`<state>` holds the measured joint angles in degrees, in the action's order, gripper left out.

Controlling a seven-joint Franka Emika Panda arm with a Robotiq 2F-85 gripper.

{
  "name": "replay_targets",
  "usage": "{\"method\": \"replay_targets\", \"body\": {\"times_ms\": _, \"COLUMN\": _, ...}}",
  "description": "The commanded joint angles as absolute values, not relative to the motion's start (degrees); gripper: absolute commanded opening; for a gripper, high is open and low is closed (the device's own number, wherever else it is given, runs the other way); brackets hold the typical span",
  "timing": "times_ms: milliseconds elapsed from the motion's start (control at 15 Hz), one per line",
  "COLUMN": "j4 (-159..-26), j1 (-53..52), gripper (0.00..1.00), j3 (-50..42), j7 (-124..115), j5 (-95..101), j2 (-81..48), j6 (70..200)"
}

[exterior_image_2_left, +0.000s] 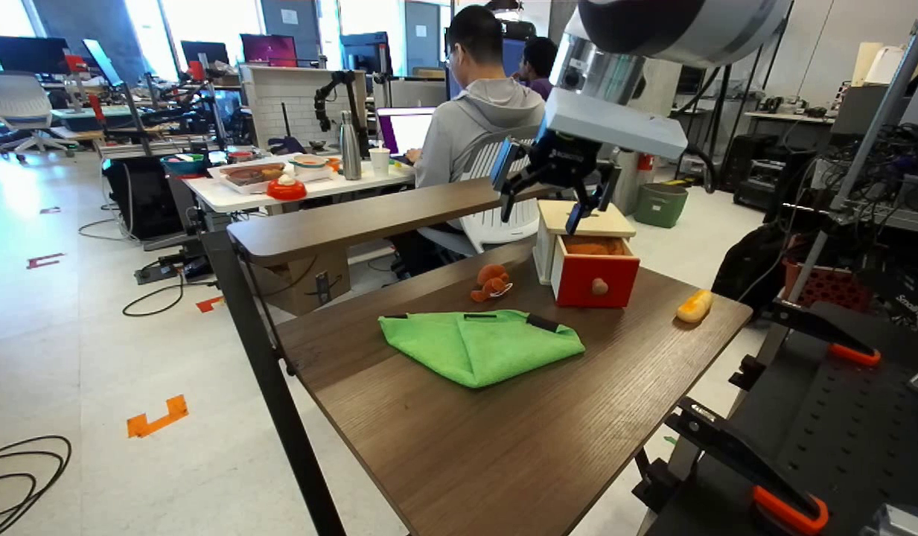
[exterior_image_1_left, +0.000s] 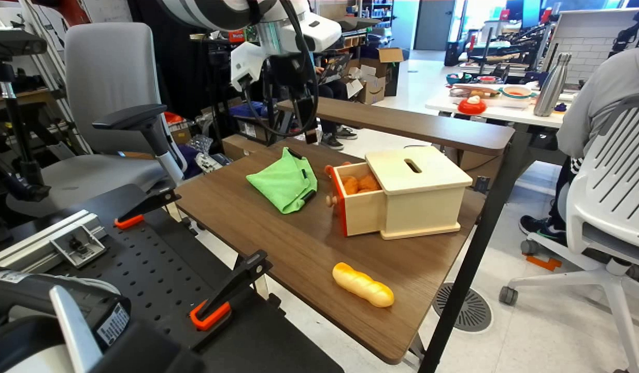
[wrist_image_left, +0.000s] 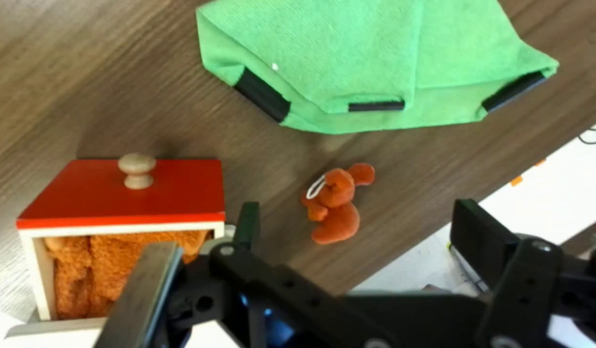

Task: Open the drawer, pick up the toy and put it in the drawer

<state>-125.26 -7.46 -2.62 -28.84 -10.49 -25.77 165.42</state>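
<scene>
The drawer (exterior_image_2_left: pixel 594 280) has a red front with a wooden knob and stands pulled open from the pale wooden box (exterior_image_1_left: pixel 423 178). Fluffy orange-brown stuff (wrist_image_left: pixel 109 266) lies inside the drawer. The toy, a small orange plush (wrist_image_left: pixel 337 205) with a white loop, lies on the table beside the box; it also shows in an exterior view (exterior_image_2_left: pixel 491 283). In an exterior view only a bit of it shows behind the drawer front. My gripper (wrist_image_left: pixel 356 209) is open and empty, raised above the table, with the plush in sight between its fingertips in the wrist view.
A folded green cloth (exterior_image_2_left: pixel 477 346) with black clips lies in front of the plush. A yellow toy bread (exterior_image_1_left: pixel 363 285) lies near the table's end. A raised brown shelf (exterior_image_1_left: pixel 402 124) runs along the table's far side. A black perforated cart (exterior_image_1_left: pixel 158 280) stands alongside.
</scene>
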Motion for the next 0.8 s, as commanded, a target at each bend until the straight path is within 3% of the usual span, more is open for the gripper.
{"method": "replay_targets", "body": {"times_ms": 0, "j4": -119.2, "j1": -9.9, "gripper": 1.0, "j3": -5.2, "j7": -31.7, "j5": -10.5, "j2": -30.1, "j6": 166.3}}
{"method": "replay_targets", "body": {"times_ms": 733, "j4": -104.4, "j1": -13.7, "gripper": 1.0, "j3": -10.7, "j7": -35.4, "j5": -10.0, "j2": -46.1, "j6": 164.5}}
